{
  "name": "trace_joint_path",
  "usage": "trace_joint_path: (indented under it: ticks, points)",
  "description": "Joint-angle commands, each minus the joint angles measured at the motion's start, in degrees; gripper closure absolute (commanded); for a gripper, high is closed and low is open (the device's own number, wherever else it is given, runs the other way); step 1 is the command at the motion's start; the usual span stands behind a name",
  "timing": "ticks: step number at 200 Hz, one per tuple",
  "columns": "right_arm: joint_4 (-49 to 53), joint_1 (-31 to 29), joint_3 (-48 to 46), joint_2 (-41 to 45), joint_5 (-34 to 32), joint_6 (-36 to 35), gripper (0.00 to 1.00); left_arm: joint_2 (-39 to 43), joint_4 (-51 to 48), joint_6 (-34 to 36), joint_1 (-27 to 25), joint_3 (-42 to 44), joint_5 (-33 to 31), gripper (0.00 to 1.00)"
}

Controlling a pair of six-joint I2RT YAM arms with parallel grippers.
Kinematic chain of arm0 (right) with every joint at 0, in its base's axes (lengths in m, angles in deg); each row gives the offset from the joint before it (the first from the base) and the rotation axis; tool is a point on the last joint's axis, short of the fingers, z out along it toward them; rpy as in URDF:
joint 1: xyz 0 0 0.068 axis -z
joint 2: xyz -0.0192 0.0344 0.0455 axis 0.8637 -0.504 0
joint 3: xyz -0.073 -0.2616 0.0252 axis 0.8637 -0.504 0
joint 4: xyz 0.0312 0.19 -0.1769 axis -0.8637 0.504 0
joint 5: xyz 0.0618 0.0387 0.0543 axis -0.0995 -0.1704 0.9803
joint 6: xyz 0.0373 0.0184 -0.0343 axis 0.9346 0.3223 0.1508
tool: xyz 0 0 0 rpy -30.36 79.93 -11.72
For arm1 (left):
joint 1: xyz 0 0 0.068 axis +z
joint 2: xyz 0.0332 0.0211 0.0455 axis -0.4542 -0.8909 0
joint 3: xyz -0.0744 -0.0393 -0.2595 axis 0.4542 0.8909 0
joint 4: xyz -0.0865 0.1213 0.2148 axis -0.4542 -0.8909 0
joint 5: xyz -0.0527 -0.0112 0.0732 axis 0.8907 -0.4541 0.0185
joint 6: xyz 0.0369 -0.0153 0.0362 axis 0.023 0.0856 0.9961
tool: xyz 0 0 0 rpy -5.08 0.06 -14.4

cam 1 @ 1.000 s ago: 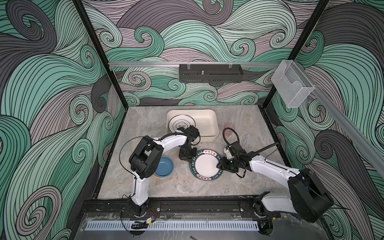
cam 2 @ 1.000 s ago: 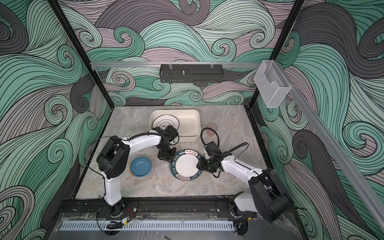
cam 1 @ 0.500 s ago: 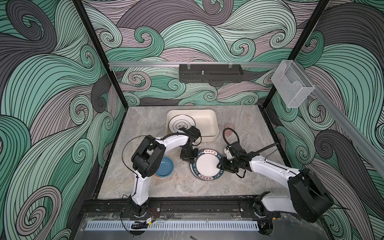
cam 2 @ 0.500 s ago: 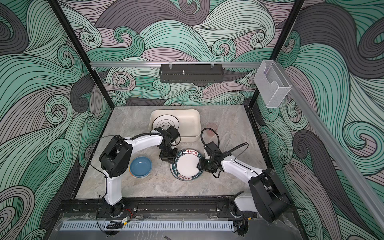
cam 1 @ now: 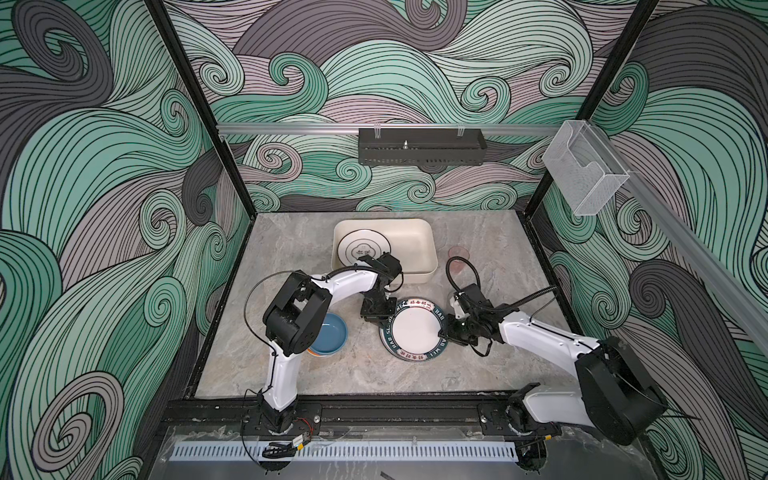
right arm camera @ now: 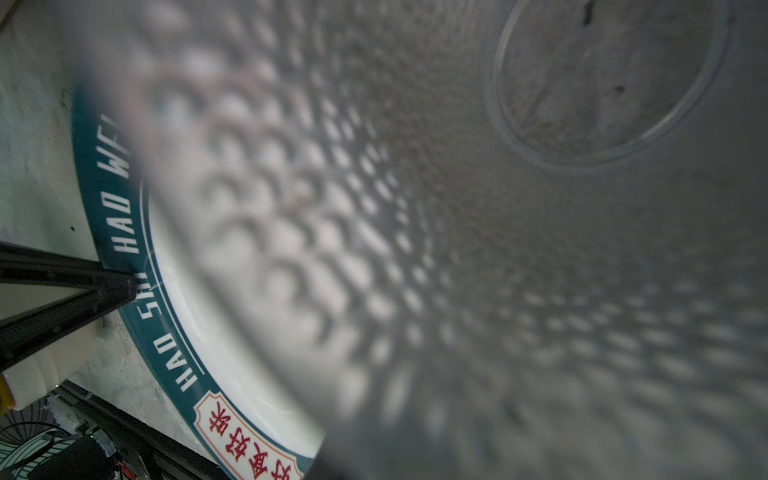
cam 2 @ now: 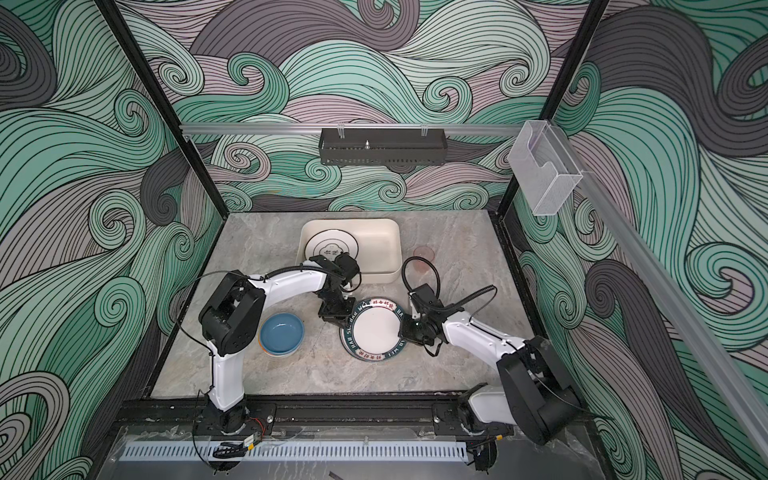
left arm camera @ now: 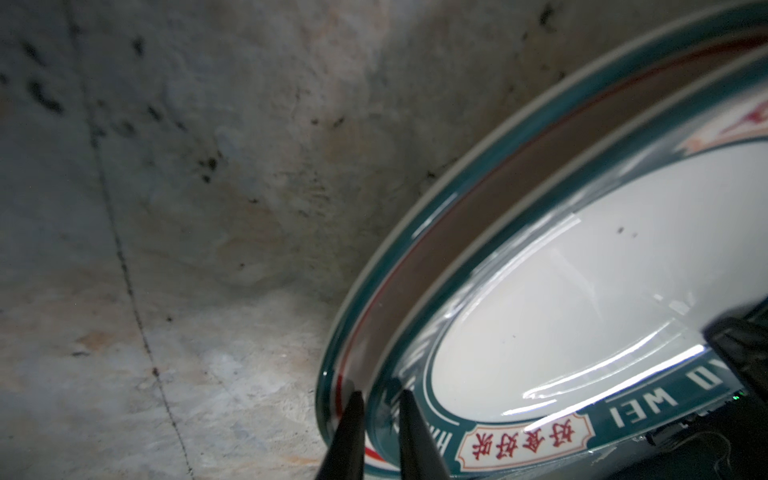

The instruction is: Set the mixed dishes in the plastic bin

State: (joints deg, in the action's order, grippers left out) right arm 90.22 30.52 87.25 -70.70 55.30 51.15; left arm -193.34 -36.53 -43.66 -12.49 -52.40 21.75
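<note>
Pinches with left gripper [left arm camera: 380, 397], fingers [left arm camera: 348, 428] nearly together, the rim of the upper green-lettered plate [left arm camera: 561, 311], likely to peel it off its twin [left arm camera: 457, 208] just before the cream bin [cam 1: 430, 257], and holds right gripper [cam 1: 446, 332], closure untellable, at the opposite rim, a dimpled translucent cup [right arm camera: 498, 249] blocking its wrist view.

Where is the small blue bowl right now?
In both top views the small blue bowl sits left of the green-rimmed white plate, in the left one partly hidden behind the left arm's black elbow joint.

swirling green wave walls [cam 1: 104, 187], grey marble tabletop [cam 1: 291, 257], black corner posts [cam 1: 198, 104]
</note>
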Motion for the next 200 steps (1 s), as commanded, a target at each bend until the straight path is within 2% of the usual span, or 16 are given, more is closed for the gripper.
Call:
trace_joint_path:
  ticks: [1, 81, 200]
  points:
    - [1.49, -0.52, -0.53, 0.97, -1.91, -1.01, 0.82, 1.6, -0.18, 0.59, -0.31, 0.2, 0.08, 0.83]
    - [7.11, -0.58, 1.89, 7.93, -3.04, -2.02, 1.0, 8.61, -1.6, -0.94, 0.23, 0.22, -2.84, 0.77]
    - [17.07, -0.58, 12.44, 16.2, -1.16, -5.56, 1.0, 24.41, -1.94, -3.62, 4.57, 3.12, -5.71, 0.6]
